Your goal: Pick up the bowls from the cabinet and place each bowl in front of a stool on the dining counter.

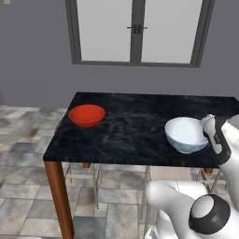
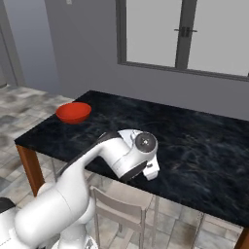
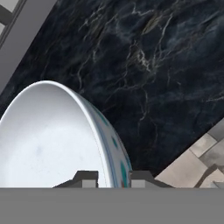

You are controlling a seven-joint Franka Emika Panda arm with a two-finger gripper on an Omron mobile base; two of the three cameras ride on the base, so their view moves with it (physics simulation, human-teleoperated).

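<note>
The dining counter [image 1: 130, 126] has a black marble top on wooden legs. A glossy red bowl [image 1: 87, 115] rests on its left part, also seen as the red bowl [image 2: 73, 112]. The white bowl [image 1: 186, 134] with a blue-green pattern sits tilted near the front right edge. My gripper [image 1: 205, 127] is shut on its right rim. In the hand view the white bowl [image 3: 48, 140] has its rim pinched between the fingers of my gripper [image 3: 113, 179]. Whether it touches the counter, I cannot tell. A pale stool [image 1: 170, 173] stands under the counter below it. The cabinet is out of view.
A grey wall with a large window [image 1: 137, 30] stands behind the counter. Another stool [image 2: 121, 204] with thin metal legs is tucked under the front edge. Stone floor tiles [image 1: 23, 158] spread out to the left. My arm [image 2: 121, 155] reaches over the counter's front edge.
</note>
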